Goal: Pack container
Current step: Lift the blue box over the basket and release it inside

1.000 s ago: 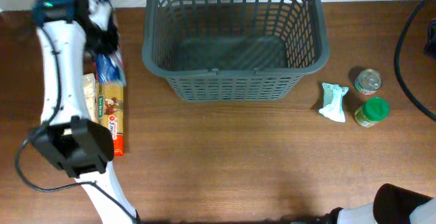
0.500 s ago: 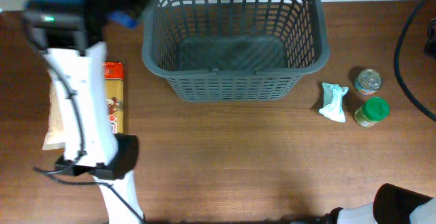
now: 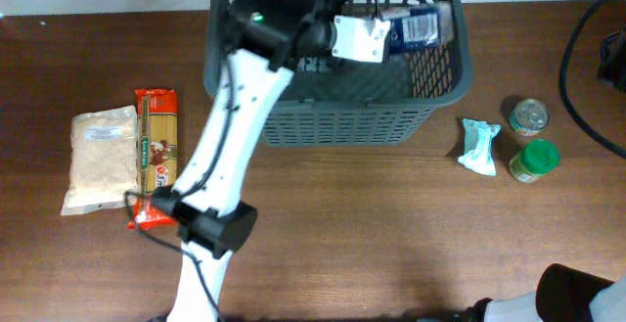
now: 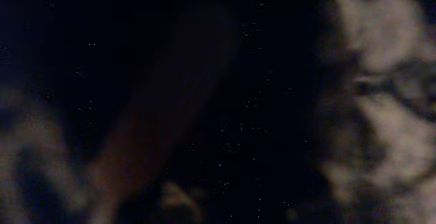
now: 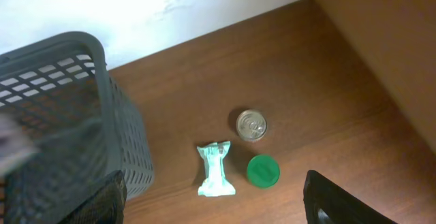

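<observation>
1. Container point(image 3: 337, 116), a dark grey slotted shopping basket: stood upright at the far middle of the wooden table point(image 3: 342, 234), rim up.
2. Left gripper point(image 3: 391, 30): hung over the middle of the basket at the end of the left arm point(image 3: 230, 126), clamped on a blue-and-white packet point(image 3: 425, 23). Held that packet, blurred, above the inside of the basket, near the right wall.
3. Left wrist view: dark and smeared, with nothing told apart.
4. Right gripper point(image 5: 214, 183): jaws spread wide with nothing between them, above the table to the right of the basket.
5. Right of the basket, apart from it: mint-green packet point(image 3: 479, 146) lying flat, with a tin can point(image 3: 528, 116) and a green-lidded jar point(image 3: 533, 161) just beside it, the can farther back.
6. Left of the basket: bag of pale grain point(image 3: 103, 161) flat beside a red spaghetti pack point(image 3: 156, 151), the pack's near end partly hidden under the left arm.
</observation>
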